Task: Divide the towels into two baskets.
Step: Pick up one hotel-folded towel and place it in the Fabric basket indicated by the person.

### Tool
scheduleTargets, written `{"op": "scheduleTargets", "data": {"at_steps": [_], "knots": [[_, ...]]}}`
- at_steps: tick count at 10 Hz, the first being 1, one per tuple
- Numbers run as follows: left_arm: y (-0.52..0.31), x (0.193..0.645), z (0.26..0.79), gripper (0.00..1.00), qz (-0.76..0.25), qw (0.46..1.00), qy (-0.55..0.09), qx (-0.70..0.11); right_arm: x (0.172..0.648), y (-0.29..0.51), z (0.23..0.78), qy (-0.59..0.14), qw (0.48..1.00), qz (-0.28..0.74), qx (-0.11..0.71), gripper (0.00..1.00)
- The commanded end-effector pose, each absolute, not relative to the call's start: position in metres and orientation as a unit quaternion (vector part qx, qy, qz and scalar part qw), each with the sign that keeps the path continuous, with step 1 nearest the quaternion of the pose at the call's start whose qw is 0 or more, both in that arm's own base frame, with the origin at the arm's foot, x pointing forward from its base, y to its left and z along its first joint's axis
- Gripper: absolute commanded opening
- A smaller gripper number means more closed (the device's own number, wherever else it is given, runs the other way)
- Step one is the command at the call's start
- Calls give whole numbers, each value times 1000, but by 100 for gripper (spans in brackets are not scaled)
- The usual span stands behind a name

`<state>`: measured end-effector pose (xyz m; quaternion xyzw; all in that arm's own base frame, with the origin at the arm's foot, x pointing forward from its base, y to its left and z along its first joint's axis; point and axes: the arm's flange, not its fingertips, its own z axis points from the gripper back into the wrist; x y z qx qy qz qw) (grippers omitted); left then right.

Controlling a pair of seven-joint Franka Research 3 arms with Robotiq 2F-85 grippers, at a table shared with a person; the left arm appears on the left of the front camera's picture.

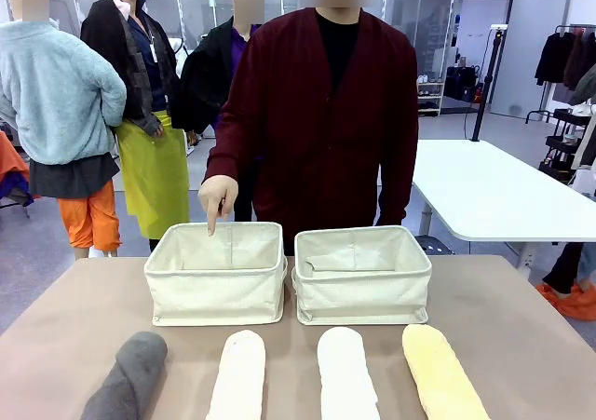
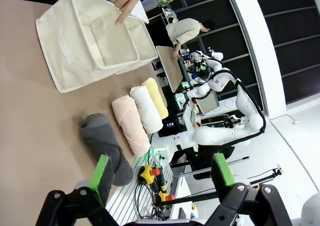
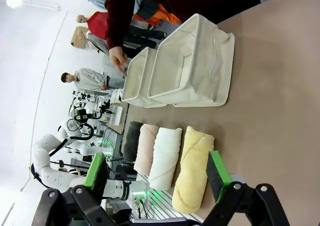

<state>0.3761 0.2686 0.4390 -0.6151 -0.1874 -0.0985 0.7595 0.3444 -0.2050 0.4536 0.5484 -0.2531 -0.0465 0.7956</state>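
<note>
Two cream canvas baskets stand side by side mid-table, the left basket and the right basket, both empty. In front of them lie four rolled towels in a row: dark grey, cream, white and pale yellow. A person's hand points a finger down into the left basket. My left gripper hangs open above the near table edge, close to the dark grey towel. My right gripper is open too, over the pale yellow towel.
The person in a dark red cardigan stands right behind the baskets at the far edge. A white table sits behind to the right. Bare brown tabletop lies on either side of the baskets.
</note>
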Motion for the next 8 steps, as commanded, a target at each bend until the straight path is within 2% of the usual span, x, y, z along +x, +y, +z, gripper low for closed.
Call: {"op": "scheduleTargets", "data": {"at_steps": [1, 3, 6, 8], "knots": [[269, 372, 443, 100, -102, 757, -192, -616, 342, -205, 455, -253, 796, -42, 549, 100], [269, 376, 439, 100, -98, 759, -187, -615, 342, -205, 455, -253, 796, -42, 549, 100], [199, 393, 476, 100, -138, 826, -106, -536, 342, -205, 455, -253, 796, -42, 549, 100], [137, 405, 486, 100, -139, 880, -57, -450, 342, -205, 455, -253, 796, -42, 549, 100]]}}
